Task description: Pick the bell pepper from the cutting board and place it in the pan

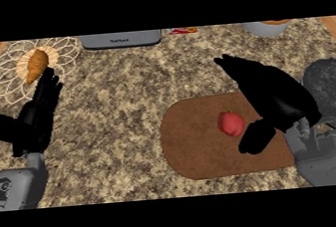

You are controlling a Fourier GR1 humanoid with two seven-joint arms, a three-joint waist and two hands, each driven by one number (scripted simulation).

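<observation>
Red and small, the bell pepper (231, 123) lies on the brown cutting board (203, 152), towards the board's right half, its stem pointing up the view. The right hand (277, 99) hangs over the board's right side with its fingers (237, 67) stretched out straight past the pepper, and its thumb (256, 137) reaching down just beside the pepper's right flank; nothing is held. The dark pan (335, 85) sits at the bench's right edge, partly behind that hand. Over on the speckled bench (125, 89), the left hand (32, 123) rests open, fingers up, near the left edge. Beyond its fingertips a croissant (35, 65) lies on a wire trivet (20, 67). A grey toaster (121, 39) stands at the far edge.
</observation>
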